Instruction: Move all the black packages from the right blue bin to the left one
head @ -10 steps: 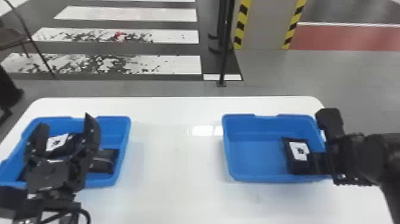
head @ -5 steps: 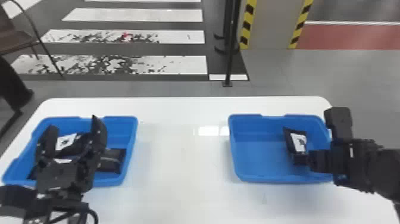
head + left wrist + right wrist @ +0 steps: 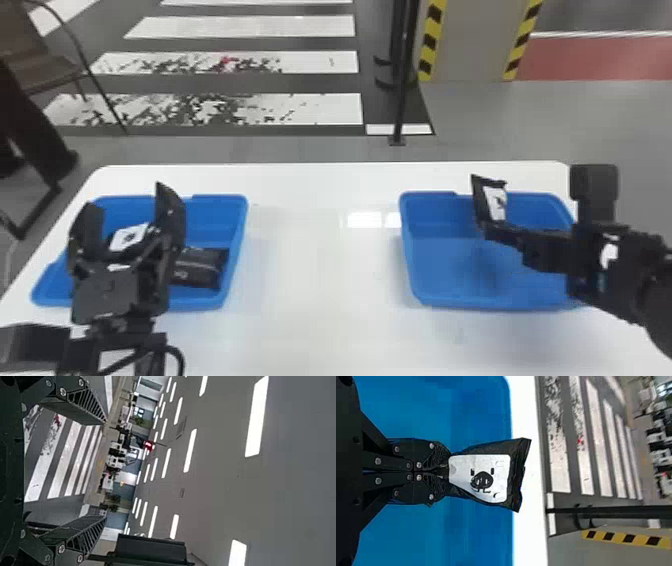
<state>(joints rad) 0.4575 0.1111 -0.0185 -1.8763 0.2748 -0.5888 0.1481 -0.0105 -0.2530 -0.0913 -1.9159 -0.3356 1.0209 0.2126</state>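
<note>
Over white table (image 3: 320, 285), at three o'clock, lifts black package (image 3: 495, 201) from right blue bin (image 3: 435, 275), pinched in right gripper (image 3: 446, 471), seemingly ready for transfer.

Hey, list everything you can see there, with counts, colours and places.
Left bin: one, blue, table's left
Right bin: one, blue, table's right
Packages: at least two, black, left bin
Held package: one, black with white label, at right bin
Table: one, white, under bins
Chair: one, brown, beyond table, left
Post: one, black, beyond table
Pillar: one, grey, striped edges, behind post
Floor stripes: several, white, beyond table
Ceiling lights: many, white, overhead
Left gripper: one, black, near left bin
Right gripper: one, black, gripping held package
</note>
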